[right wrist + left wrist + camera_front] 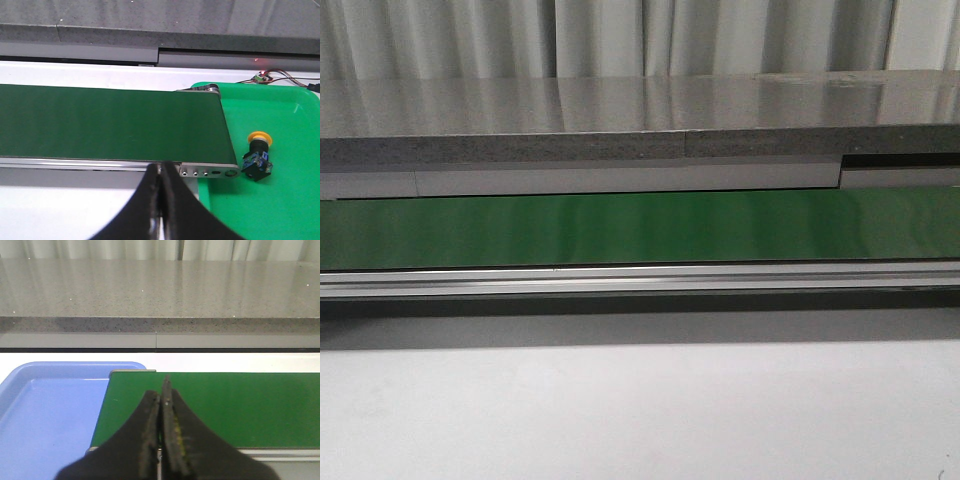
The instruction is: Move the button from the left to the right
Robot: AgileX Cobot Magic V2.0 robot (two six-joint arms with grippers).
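The button [257,156], yellow-orange cap on a black body, lies in the green tray [280,200] just past the right end of the green belt [110,122]. It shows only in the right wrist view. My right gripper [161,167] is shut and empty, near the belt's front rail, left of the button. My left gripper [161,390] is shut and empty over the left end of the belt [225,405], beside the blue tray [45,410]. In the front view the belt [640,227] is bare and neither gripper shows.
A grey stone-like counter [620,120] runs behind the belt, with curtains beyond. An aluminium rail [640,278] edges the belt's front. Red and black wires [270,76] lie by the green tray's far corner. The white table [640,410] lies in front.
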